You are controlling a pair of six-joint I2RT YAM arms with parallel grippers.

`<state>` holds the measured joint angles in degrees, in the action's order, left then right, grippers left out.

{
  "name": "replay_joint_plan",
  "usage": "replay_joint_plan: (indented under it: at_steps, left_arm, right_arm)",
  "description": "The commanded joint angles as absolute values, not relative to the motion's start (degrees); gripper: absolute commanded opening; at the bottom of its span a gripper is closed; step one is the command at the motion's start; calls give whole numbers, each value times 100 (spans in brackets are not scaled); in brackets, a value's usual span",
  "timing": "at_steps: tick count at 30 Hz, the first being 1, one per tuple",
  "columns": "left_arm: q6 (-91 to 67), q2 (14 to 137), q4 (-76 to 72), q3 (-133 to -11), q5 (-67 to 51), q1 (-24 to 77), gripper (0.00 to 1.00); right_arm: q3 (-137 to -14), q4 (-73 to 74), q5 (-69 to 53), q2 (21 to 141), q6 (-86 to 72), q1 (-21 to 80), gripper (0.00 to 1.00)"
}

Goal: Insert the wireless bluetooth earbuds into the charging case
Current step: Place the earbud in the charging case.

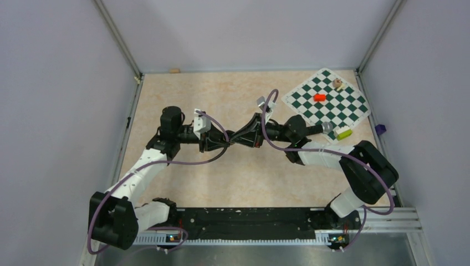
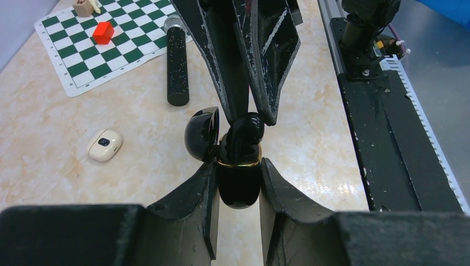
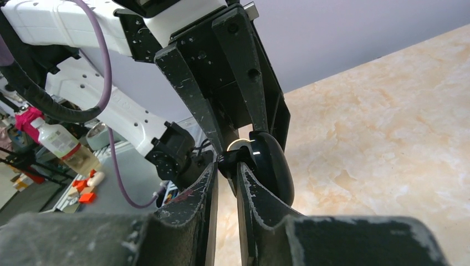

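Case (image 2: 238, 191) in left gripper (image 2: 239, 166), earbud (image 2: 245, 132) at mouth

1. No word, brand or number can be read in any view.
2. The clear plastic bottle with a white cap (image 3: 60, 145), at the left edge of the right wrist view, is too blurred to read.
3. The small cream-coloured oval lump (image 2: 105, 145) on the marbled beige bench (image 2: 66, 188) bears a dark mark with no legible characters.

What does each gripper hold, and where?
Left gripper: glossy black charging case, by its body sides. Right gripper: small black earbud, by its upper end.
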<state>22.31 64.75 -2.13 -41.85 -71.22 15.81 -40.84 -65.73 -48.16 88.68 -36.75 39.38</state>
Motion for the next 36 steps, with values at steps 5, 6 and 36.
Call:
replay_joint_plan:
  at_steps: [5,6,36]
  left_arm:
    - [2396,6416,-343,-4165,-7455,1624,0]
    - [2446,6420,-290,-4179,-7463,1630,0]
    - [1696,6443,-857,-4170,-7857,1637,0]
  right_arm:
    - [-4121,-6834,-4510,8839,-3862,4034,19]
    - [-4134,-6813,-4506,8839,-3848,4036,19]
    - [-4816,-5400,-5217,8037,-2874,4027,34]
